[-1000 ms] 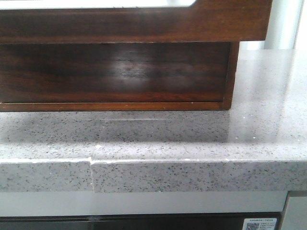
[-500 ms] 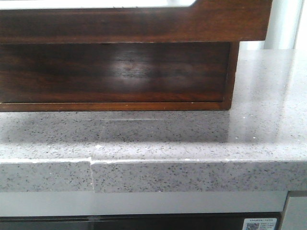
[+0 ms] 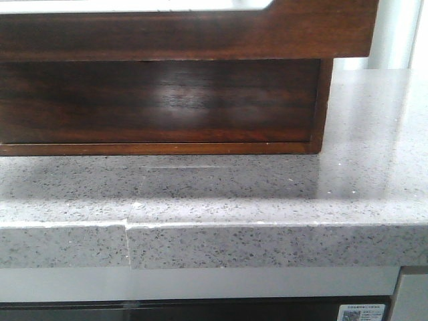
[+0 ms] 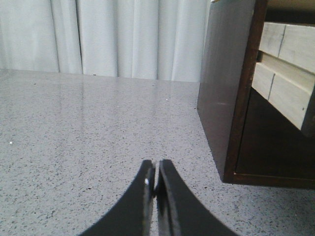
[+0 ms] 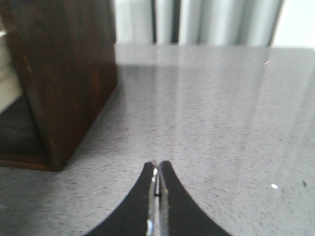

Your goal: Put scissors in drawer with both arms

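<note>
The drawer [image 3: 187, 37] is a wide, shallow front of glossy dark brown wood along the top of the front view, edging a white round-cornered area [image 3: 134, 5]. It overhangs the dark wooden cabinet [image 3: 160, 100] beneath it. The scissors are out of view. Neither gripper shows in the front view. In the left wrist view my left gripper [image 4: 156, 164] is shut with nothing in it, low over the grey speckled counter [image 4: 88, 147], beside the cabinet's side [image 4: 224, 93]. My right gripper [image 5: 158, 164] is likewise shut and empty, with the cabinet's other side [image 5: 69, 73] close by.
The grey counter's front edge [image 3: 267, 244] has a seam [image 3: 128, 244] left of centre. Pale wooden boards [image 4: 288, 73] stick out of the cabinet's front in the left wrist view. White curtains [image 4: 113, 37] hang behind the counter.
</note>
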Controlling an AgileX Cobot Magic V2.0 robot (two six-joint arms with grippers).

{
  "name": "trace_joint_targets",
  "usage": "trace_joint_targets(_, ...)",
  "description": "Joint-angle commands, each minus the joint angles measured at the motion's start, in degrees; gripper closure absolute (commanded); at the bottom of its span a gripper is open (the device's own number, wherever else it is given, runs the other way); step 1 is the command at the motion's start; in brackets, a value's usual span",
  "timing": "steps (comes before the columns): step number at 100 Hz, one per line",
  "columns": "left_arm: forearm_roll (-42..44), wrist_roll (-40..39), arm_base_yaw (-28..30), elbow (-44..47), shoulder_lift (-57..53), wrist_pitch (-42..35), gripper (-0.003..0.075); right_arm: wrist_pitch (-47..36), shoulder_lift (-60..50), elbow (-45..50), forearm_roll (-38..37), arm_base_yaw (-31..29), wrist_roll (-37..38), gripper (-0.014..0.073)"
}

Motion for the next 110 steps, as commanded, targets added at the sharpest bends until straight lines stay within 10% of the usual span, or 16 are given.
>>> trace_joint_targets(1, 0.00, -0.73, -0.07, 1.91, -1.76, -4.75, 0.0741, -11.47, -4.59, 5.21, 0.01, -0.36, -0.49, 0.0662)
trace_joint_targets(18, 0.00, -0.73, -0.07, 1.91, -1.76, -4.75, 0.0741, -22.10, -12.60, 17.06, 0.01, -0.36, -0.49, 0.0662)
trace_joint_targets(65, 0.00, -0.73, -0.07, 1.91, -1.76, -4.75, 0.0741, -17.67, -14.09, 16.93, -1.28, -0.36, -0.38, 0.0662)
trace_joint_targets(81, 0.00, -0.73, -0.07, 1.91, -1.76, -4.75, 0.0741, -17.98, -14.09, 16.93, -22.04, -0.36, 19.73, 0.0662)
trace_joint_targets(110, 0.00, -0.73, -0.07, 1.91, -1.76, -4.75, 0.0741, -18.69, -14.09, 16.93, -21.93, -0.36, 19.96, 0.0662)
